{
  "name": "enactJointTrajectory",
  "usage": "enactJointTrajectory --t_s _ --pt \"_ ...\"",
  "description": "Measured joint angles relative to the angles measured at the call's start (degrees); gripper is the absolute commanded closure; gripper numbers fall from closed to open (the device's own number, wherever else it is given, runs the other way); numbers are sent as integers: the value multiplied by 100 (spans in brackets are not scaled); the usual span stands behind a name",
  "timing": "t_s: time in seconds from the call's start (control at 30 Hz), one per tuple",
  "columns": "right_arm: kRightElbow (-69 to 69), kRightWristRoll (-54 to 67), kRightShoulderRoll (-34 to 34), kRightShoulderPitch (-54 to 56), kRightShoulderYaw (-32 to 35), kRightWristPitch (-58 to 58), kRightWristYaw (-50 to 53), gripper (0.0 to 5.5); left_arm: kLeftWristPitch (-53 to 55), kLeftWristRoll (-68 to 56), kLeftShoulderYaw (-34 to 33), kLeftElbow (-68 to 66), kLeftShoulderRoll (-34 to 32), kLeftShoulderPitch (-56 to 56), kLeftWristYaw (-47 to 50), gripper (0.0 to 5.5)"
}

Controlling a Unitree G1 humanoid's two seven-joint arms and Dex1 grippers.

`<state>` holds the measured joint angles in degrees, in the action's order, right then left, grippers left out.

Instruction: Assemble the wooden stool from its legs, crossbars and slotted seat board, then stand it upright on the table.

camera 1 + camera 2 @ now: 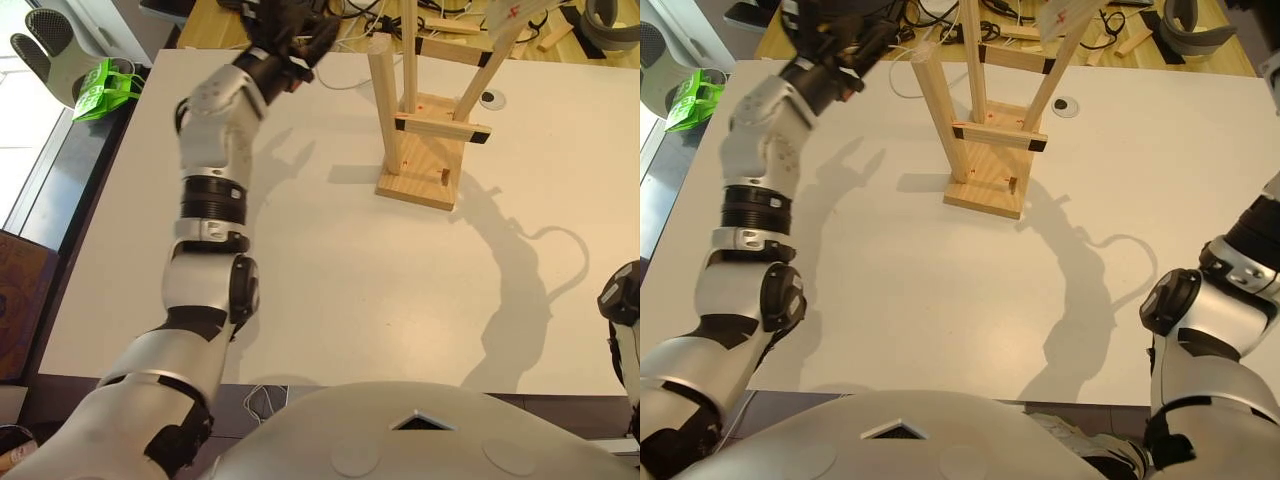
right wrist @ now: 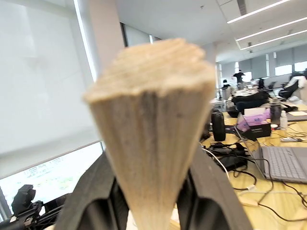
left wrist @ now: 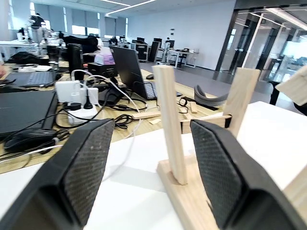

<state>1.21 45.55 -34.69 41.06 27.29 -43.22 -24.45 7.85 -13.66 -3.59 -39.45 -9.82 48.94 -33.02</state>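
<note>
The stool stands upside down on the white table (image 1: 330, 300), its seat board (image 1: 418, 182) flat on the surface and its legs pointing up. A dark-tipped crossbar (image 1: 441, 127) is fixed only to the front left leg, and the left leg (image 1: 386, 100) stands upright. The right leg (image 1: 488, 68) leans outward; a separate, loose leg's end grain (image 2: 153, 115) sits between the fingers of my right gripper (image 2: 153, 206), which is shut on it. My left gripper (image 1: 298, 40) hovers open near the table's far edge, left of the stool. Between its black pads (image 3: 88, 172) one upright leg (image 3: 170, 124) shows farther off.
A small black disc (image 1: 489, 98) lies on the table right of the stool. Behind the far edge is a wooden desk with cables, loose wooden pieces (image 1: 556, 38), a grey band (image 1: 608, 25) and a laptop (image 3: 134, 67). A green bag (image 1: 105, 85) sits off the left edge.
</note>
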Motion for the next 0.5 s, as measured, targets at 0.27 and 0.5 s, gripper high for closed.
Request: enactJointTrajectory --t_s 0.27,0.5 --pt "81 -102 -154 -847 344 48 -4 450 528 -174 805 1224 306 -970 -1277 258" --pt "438 -209 -249 -1197 587 144 -27 450 1635 -634 1149 3066 174 -1688 -1633 258"
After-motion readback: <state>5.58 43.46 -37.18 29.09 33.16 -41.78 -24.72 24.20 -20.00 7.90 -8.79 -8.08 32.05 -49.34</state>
